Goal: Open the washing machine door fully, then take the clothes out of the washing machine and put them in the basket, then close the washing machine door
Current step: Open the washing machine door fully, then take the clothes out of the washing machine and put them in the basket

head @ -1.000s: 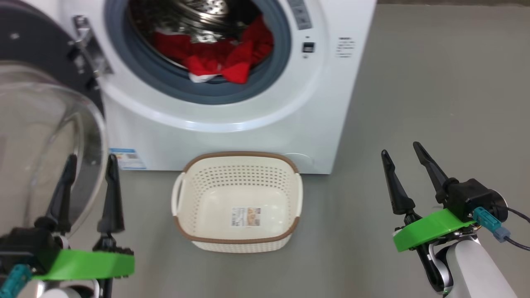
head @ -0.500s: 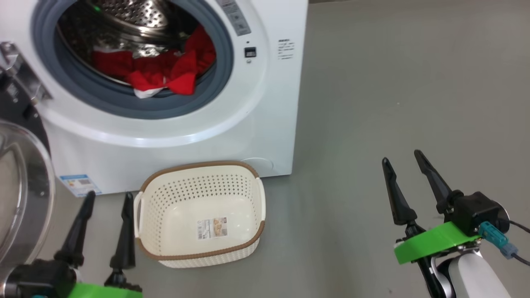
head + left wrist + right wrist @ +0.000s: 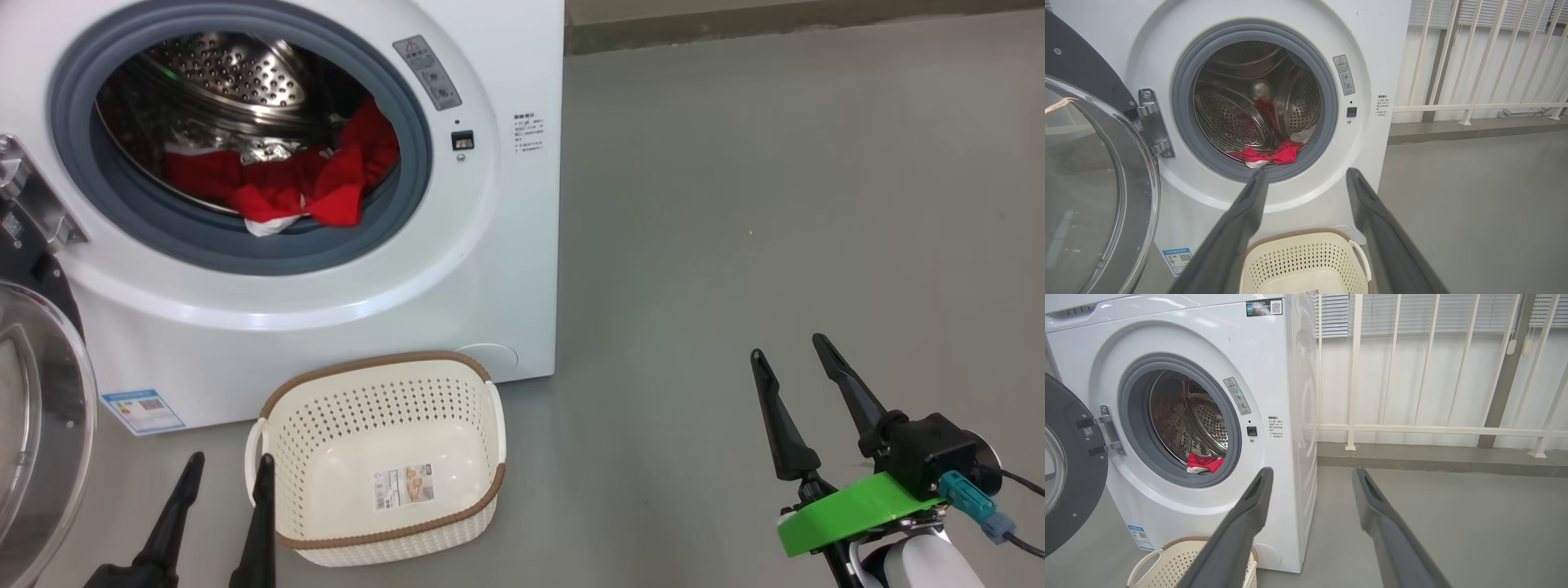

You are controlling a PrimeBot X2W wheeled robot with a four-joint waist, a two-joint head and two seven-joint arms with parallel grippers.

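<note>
Grey floor; red-and-white clothes heaped at drum mouth.

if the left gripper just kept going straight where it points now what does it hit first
Probably the white front of the washing machine, just under the grey ring of its opening. The left gripper aims there in its wrist view, with the basket below that line, though depth is unclear.

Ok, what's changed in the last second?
Mostly the head camera turned: washing machine and basket slid left in view together, unmoved. The left gripper dropped low beside the basket, away from the door glass. The right gripper shifted sideways. Both jaws open, empty; clothes still in the drum.
</note>
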